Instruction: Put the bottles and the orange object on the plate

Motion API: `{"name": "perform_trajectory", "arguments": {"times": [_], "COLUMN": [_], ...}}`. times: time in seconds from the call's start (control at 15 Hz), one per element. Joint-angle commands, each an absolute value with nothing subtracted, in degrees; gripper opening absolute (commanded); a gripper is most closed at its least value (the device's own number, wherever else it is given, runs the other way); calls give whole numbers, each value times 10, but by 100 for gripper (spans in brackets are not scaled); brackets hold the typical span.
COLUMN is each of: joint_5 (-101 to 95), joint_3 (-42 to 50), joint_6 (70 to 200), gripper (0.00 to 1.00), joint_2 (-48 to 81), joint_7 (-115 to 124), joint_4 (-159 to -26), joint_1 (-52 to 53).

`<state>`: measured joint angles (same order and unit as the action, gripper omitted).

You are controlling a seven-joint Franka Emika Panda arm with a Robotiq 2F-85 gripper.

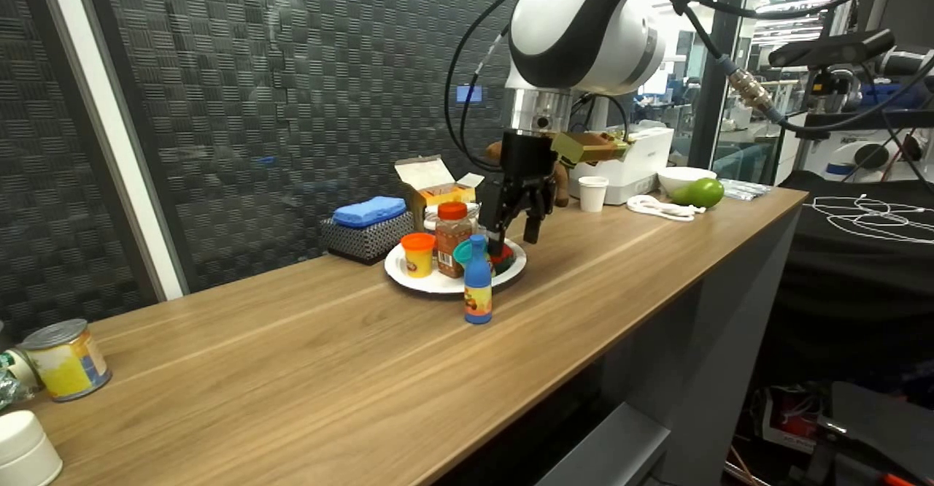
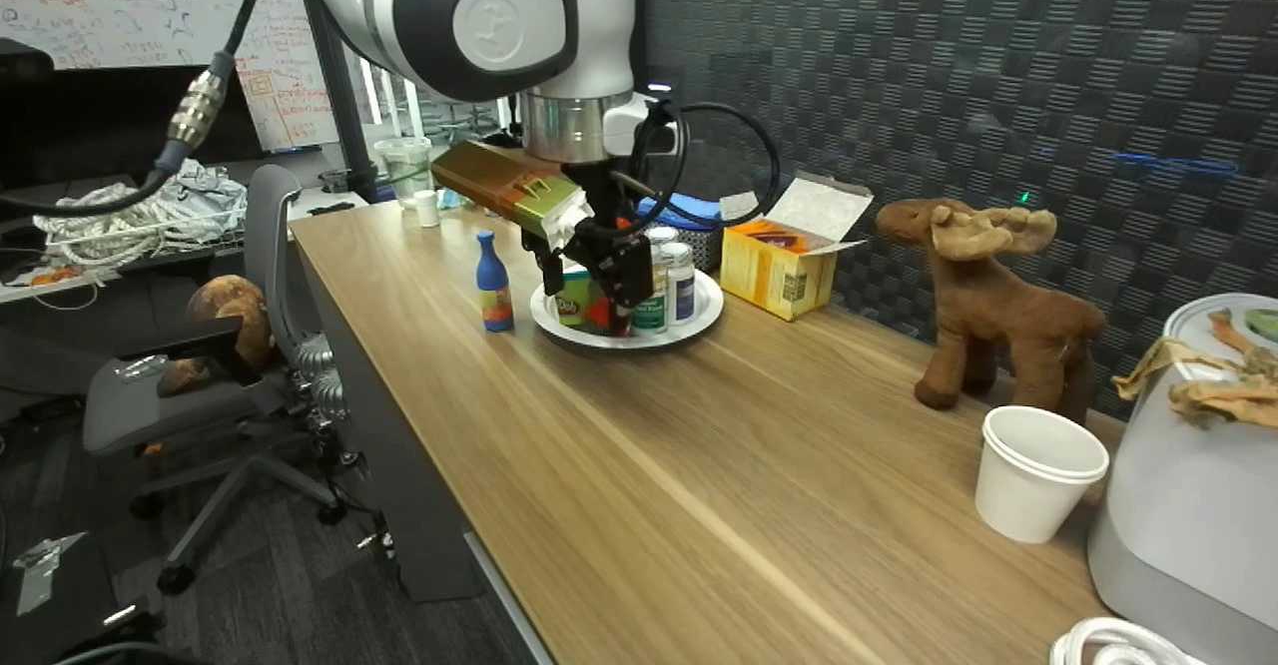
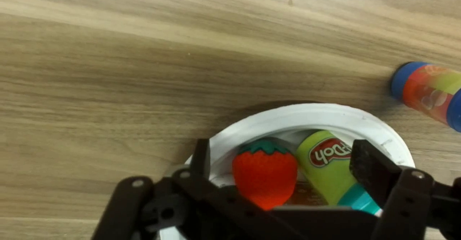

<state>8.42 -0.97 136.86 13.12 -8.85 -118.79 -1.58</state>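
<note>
The white round plate (image 1: 441, 285) holds a reddish-brown jar with an orange lid (image 1: 452, 241), a green tub with a teal lid (image 3: 324, 164) lying tilted, and two white-capped bottles (image 2: 682, 281). On it also stands the orange object (image 1: 418, 255), a squat yellow tub with an orange lid. A blue bottle (image 2: 492, 286) stands upright on the table just outside the plate's rim. My gripper (image 3: 281, 160) is open low over the plate. Between its spread fingers lies a red strawberry (image 3: 265, 173), apart from both; the green tub lies partly behind one finger.
Behind the plate are an open yellow box (image 2: 774, 271) and a dark patterned box with a blue cloth (image 1: 368, 212). A plush moose (image 2: 1008, 306), paper cups (image 2: 1033, 475) and a white machine (image 2: 1188, 505) line the wall side. A can (image 1: 67, 362) stands at the table's far end.
</note>
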Motion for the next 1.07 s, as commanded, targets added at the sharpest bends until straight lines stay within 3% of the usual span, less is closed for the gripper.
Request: {"name": "perform_trajectory", "arguments": {"times": [0.0,0.67,1.0], "joint_5": [97,68,64], "joint_3": [-14,-7,-6], "joint_6": [1381,1386,1280], "gripper": [100,100,100], "joint_2": [117,75,67], "joint_7": [-96,-78,11], "joint_4": [-1189,-1203,-1151], "joint_1": [-22,-16,-6]}}
